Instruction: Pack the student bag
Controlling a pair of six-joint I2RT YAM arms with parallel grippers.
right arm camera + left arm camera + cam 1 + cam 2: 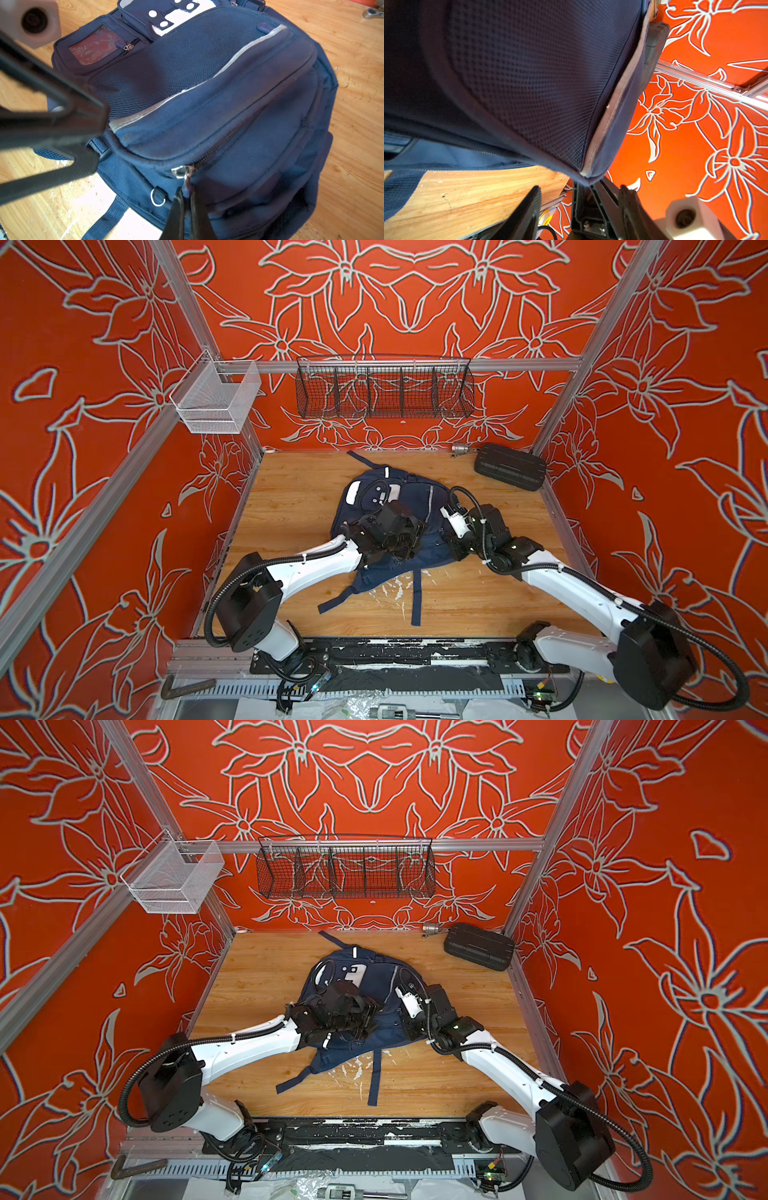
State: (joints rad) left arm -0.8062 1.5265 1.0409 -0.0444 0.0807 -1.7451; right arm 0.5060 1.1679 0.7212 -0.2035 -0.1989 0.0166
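The student bag [411, 492] lies centred on the surface [291, 489], straps toward 6 o'clock. My right jaws pinch a zip pull [181, 171] at its 3 o'clock side; my left jaws stand half apart at its edge, whether gripping I cannot tell.

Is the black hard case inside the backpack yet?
No, the black ribbed hard case lies on the table at its far right corner, apart from the navy backpack.
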